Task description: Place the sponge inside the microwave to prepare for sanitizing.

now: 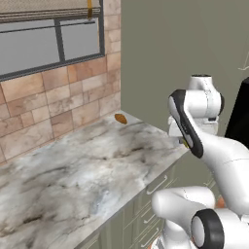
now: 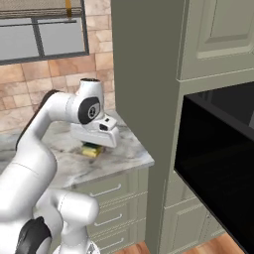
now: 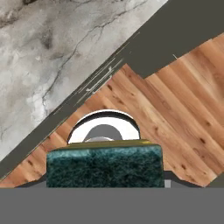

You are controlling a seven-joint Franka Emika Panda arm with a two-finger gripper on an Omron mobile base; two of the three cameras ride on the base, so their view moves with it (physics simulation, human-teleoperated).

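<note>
Above the marble counter [image 2: 124,154] edge, the hand [image 2: 94,144] is gripping the sponge [image 3: 104,165], which is waiting to be carried into the open microwave [image 2: 218,163] at right.

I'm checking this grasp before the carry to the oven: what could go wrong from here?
The sponge sits clamped in the gripper near the marble counter's edge; a soft block could slip during the swing. The microwave door hangs open beside the tall cabinet panel, which the arm might clip.
</note>
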